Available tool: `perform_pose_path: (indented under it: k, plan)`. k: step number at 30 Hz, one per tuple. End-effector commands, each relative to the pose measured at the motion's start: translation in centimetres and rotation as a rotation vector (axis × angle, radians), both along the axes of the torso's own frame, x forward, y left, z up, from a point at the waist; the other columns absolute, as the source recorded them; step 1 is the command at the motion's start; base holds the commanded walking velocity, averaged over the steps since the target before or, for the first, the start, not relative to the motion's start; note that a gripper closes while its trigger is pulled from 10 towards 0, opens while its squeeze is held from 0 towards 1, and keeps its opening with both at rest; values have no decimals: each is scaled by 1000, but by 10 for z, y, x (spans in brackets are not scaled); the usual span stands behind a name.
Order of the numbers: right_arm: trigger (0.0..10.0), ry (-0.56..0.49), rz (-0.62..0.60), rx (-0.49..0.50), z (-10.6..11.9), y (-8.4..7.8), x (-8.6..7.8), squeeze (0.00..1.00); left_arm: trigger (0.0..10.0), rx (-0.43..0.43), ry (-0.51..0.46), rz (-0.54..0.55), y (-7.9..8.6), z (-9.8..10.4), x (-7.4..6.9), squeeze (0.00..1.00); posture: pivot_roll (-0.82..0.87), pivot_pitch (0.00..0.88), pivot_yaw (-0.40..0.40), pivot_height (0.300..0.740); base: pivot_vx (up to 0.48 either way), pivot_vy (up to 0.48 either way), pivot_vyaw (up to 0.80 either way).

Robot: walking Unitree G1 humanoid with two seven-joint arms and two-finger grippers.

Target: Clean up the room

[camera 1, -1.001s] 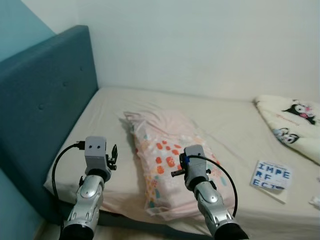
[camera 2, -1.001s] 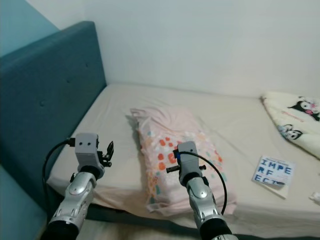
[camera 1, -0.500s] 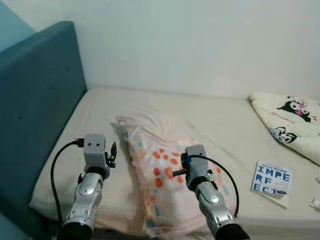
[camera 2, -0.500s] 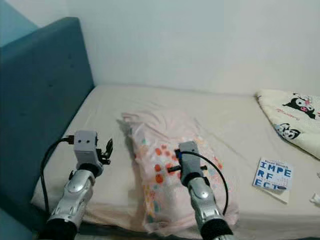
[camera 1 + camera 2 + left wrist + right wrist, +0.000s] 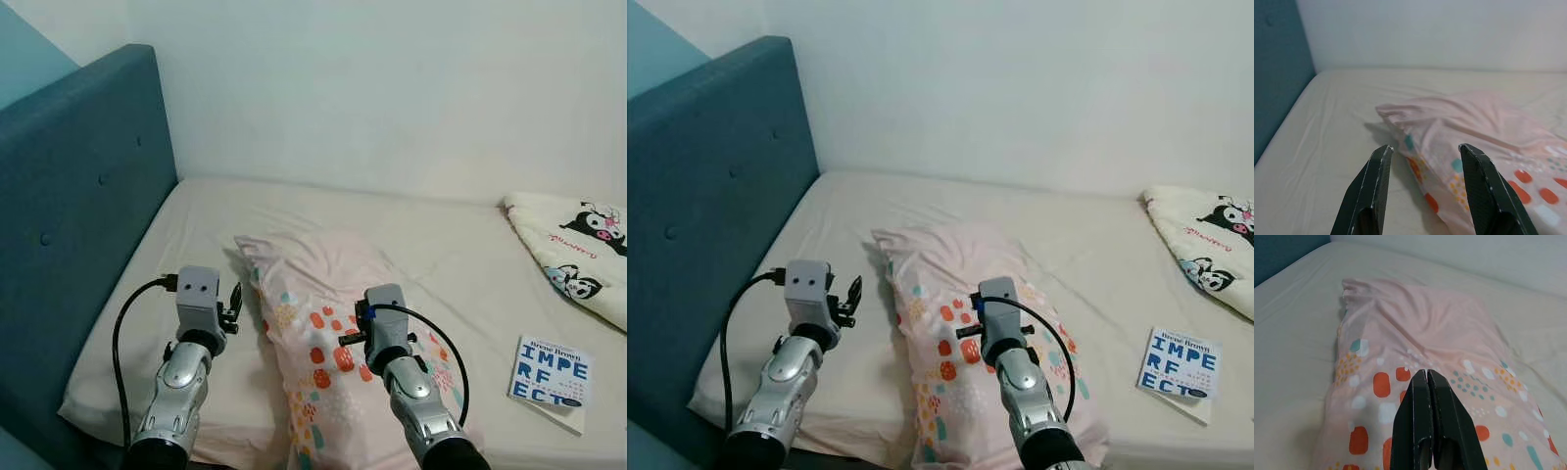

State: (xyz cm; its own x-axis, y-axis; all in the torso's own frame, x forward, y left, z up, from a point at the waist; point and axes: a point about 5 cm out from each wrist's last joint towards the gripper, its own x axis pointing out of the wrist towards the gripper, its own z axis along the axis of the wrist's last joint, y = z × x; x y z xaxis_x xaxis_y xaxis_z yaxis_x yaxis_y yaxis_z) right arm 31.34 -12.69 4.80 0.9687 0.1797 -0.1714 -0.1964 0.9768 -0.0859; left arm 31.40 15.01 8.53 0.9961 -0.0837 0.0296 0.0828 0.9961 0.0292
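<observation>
Pink patterned pillow [image 5: 338,343] lies askew mid-bed [image 5: 451,245], near teal headboard [image 5: 69,196]. Left claw [image 5: 1425,161] spread wide beside pillow edge; right claw [image 5: 1428,382] closed, empty, above it. Pillow likely soft, light: pinch corner or edge.

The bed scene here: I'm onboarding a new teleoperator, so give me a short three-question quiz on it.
1. True or false: the left gripper is open.
2. Which lies nearest the blue headboard? A) the book B) the pink pillow C) the cartoon blanket
3. Fill in: the right gripper hangs above the ____.

Key: 1 true. 2 B. 3 pink pillow.
</observation>
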Motion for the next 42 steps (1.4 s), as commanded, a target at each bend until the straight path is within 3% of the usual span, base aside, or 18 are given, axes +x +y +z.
perform_pose_path:
  k: [1,14,42]
  plan:
    - [10000,15,-29,15,-4,-4,-3,0,10000,34,40,-25,0,-9,-3,0,28,0,-91,740,0,0,0]
    - [10000,-5,-161,63,-3,-19,-8,0,10000,21,94,-3,7,-15,-3,0,7,0,-51,710,0,0,0]
    - [10000,-19,-181,49,6,-28,-6,0,10000,-14,115,6,1,-19,-10,0,24,9,-59,618,0,0,0]
